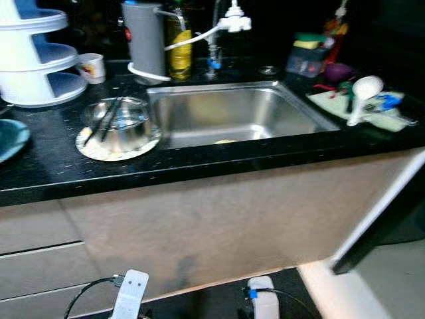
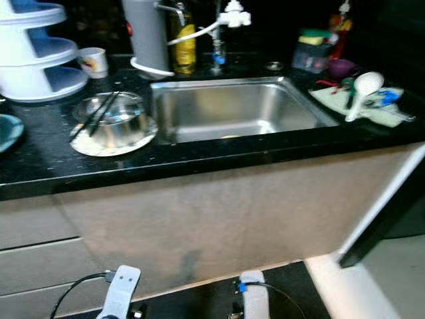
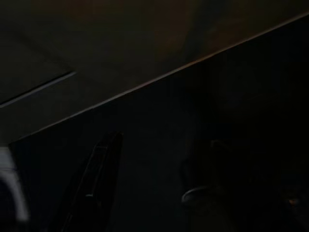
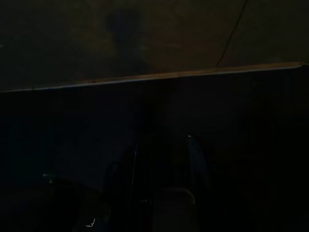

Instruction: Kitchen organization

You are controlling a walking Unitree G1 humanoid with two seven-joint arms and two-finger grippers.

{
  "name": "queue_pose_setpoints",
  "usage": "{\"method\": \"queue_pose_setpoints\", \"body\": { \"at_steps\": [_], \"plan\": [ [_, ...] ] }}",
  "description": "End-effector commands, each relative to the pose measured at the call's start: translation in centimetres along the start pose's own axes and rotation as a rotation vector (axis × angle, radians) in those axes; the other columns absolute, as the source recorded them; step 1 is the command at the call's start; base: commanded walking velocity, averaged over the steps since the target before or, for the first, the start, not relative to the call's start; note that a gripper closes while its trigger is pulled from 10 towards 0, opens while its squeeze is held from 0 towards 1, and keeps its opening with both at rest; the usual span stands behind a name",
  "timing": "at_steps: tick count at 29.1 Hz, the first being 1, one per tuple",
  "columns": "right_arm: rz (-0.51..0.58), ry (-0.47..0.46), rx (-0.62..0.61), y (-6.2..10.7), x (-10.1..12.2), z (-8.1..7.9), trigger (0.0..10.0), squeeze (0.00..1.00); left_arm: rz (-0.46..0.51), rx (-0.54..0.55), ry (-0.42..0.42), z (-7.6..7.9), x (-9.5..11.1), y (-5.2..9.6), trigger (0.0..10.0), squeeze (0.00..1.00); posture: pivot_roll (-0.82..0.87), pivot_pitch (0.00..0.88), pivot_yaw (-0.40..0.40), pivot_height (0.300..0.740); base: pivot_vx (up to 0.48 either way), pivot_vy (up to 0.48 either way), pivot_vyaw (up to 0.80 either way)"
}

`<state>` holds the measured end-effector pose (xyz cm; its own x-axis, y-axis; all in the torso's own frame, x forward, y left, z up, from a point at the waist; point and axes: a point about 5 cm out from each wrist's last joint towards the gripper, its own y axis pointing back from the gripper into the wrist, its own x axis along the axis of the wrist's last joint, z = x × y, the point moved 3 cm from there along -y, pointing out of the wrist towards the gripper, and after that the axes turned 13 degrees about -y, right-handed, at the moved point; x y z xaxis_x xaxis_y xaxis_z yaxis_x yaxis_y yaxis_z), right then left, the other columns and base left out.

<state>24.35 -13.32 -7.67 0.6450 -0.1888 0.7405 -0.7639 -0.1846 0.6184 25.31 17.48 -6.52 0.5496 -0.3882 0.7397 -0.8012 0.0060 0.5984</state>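
Note:
A steel bowl holding dark chopsticks sits on a pale plate on the black counter, just left of the steel sink. A white rice paddle lies on a light cloth to the right of the sink. Both silver arms hang low in front of the cabinet, the left arm and the right arm. The left gripper and the right gripper are dim shapes in the very dark wrist views.
A white tiered rack and a mug stand at back left, with a teal plate at the counter's left edge. A grey cylinder, an oil bottle, the faucet and a sponge box line the back.

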Motion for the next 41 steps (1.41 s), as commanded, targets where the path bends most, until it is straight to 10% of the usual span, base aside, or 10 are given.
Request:
{"method": "queue_pose_setpoints", "body": {
  "at_steps": [1, 23, 41],
  "plan": [
    [-0.009, -0.004, -0.002, 0.10, -0.45, -0.02, 10.0, 0.00, -0.011, -0.008, -0.005, 0.14, -0.58, 0.15, 10.0, 0.00, -0.02, 0.100, -0.043, 0.740, 0.000, 0.330, 0.00],
    [-0.010, -0.005, 0.001, 0.05, -0.47, -0.13, 10.0, 0.00, -0.005, -0.014, -0.006, -0.04, -0.32, -0.09, 10.0, 0.00, -0.02, 0.100, -0.040, 0.740, 0.000, 0.322, 0.00],
    [-0.008, -0.015, -0.001, 0.04, -0.41, -0.06, 10.0, 0.00, -0.041, -0.030, -0.052, -0.04, -0.85, -0.09, 10.0, 0.00, -0.02, 0.104, -0.037, 0.740, 0.000, -0.304, 0.00]
  ]
}}
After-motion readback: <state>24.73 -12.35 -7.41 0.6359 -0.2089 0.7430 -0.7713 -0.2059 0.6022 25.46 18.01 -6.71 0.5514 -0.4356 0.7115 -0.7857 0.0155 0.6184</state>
